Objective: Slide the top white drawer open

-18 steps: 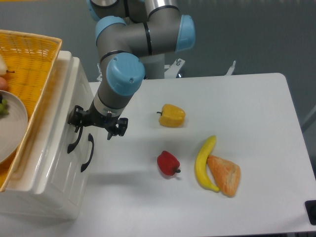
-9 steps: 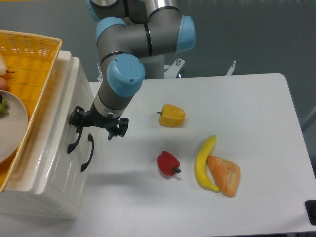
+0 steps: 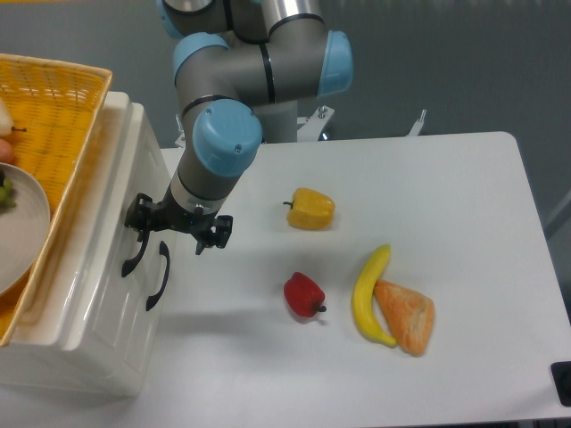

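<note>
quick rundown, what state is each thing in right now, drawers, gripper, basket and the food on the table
top white drawer: shut or nearly so, handle by the fingers
lower drawer: shut, handle untouched
gripper: at the top handle, open
wicker basket: on top of the drawers, holds a plate
yellow pepper: alone on the table
red pepper: alone on the table
banana: flat, touching the bread
</note>
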`<state>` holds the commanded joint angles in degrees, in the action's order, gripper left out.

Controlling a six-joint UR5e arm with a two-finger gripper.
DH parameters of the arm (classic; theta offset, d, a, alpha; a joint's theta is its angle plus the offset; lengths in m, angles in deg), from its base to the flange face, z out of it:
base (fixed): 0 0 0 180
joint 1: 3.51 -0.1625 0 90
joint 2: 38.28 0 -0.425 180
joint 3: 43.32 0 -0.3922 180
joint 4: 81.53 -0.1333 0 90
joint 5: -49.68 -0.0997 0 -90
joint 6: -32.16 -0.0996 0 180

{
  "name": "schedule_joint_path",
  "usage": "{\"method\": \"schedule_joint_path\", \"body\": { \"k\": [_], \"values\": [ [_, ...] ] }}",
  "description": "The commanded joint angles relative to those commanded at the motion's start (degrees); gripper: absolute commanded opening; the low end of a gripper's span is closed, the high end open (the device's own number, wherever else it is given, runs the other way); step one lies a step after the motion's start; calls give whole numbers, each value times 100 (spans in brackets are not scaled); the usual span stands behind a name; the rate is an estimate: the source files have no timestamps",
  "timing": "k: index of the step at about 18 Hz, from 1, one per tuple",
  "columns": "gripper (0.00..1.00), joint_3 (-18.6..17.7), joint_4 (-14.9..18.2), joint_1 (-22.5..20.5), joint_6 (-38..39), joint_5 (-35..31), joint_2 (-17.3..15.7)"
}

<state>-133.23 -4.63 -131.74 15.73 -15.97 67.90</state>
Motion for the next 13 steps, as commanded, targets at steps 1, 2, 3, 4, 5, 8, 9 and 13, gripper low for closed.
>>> {"method": "schedule_joint_path", "body": {
  "k": [1, 2, 3, 4, 5, 8, 9, 13],
  "values": [
    [100, 0, 0, 9, -9, 0, 0],
    [100, 0, 0, 0, -18, 0, 0],
    [100, 0, 0, 0, -18, 0, 0],
    [100, 0, -9, 9, -18, -9, 9],
    [100, 0, -9, 0, -18, -9, 9],
    [100, 0, -9, 0, -35, -105, 9],
    [100, 0, 0, 9, -35, -227, 9],
    [100, 17, -9, 18, -35, -325, 18]
  ]
}}
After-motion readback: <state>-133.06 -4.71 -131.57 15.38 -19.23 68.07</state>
